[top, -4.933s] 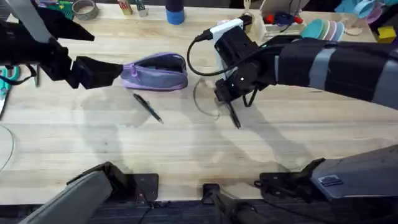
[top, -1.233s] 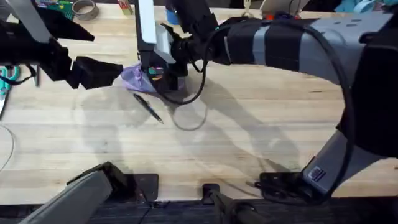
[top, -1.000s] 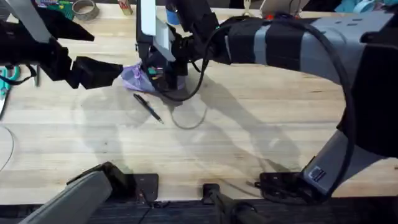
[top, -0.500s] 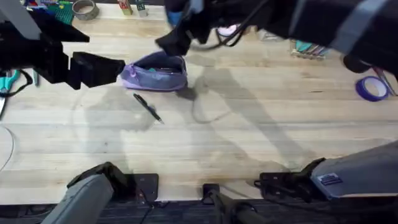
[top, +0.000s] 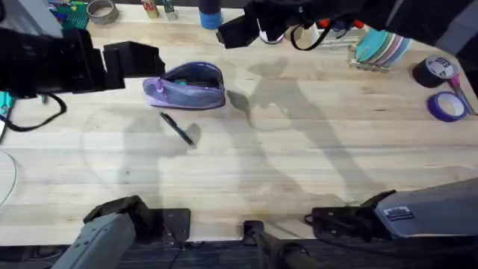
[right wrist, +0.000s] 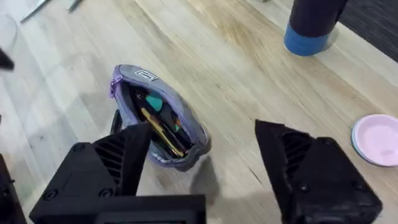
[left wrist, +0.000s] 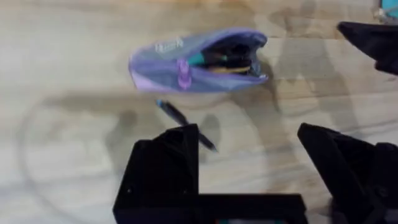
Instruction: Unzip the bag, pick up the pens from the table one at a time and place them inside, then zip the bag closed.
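Light wooden planks form the table [top: 299, 164], which carries the task's things in its far-left part, with tape rolls, a blue bottle and stacked plates along its far and right edges. On it, the bag [top: 187, 86] lies with its long axis running left to right in the overhead view; its zipper is open, and the mouth gapes toward the right end, where coloured contents show inside in both wrist views. Just in front of the bag, nearer the arms' bases and apart from it, lies one of the pens [top: 178, 128], a thin black stick. Its long axis runs diagonally, from far-left to near-right, so it sits at an angle to the bag's length.

The left pincer [top: 131, 58] hangs just beside the bag's left end, released, with its two black fingers spread and nothing between them. The right pincer [top: 237, 31] is raised beyond the bag's right end, likewise spread wide and empty.

The coming move turns on the pen: it lies to the near side of both pincers, below and slightly right of the left one. By judgement the left arm is the nearer, and any grasp calls for fingers closing across the diagonal shaft.
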